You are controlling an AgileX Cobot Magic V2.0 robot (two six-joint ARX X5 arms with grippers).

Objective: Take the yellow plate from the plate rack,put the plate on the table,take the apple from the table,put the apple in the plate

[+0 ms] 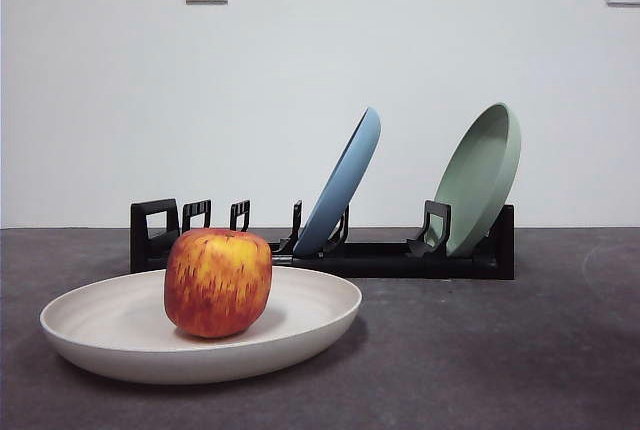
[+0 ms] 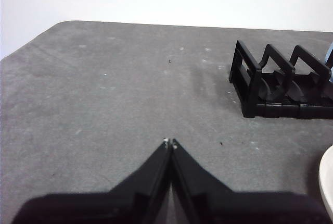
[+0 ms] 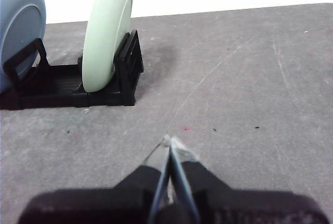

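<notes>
Apple [image 1: 218,295] sits in yellow plate [image 1: 310,322], lower left of front view, plate flat on table [image 1: 500,350] before plate rack [image 1: 380,255]. Task looks done. Apple likely firm, smooth, rolls easily: grip across widest part. Left gripper [image 2: 170,141] and right gripper [image 3: 170,140] pressed together, empty.

The apple [image 1: 218,282] sits in the plate [image 1: 120,335] on the worktop [image 1: 500,350], near left; the plate rack [image 1: 400,255] stands behind.
</notes>
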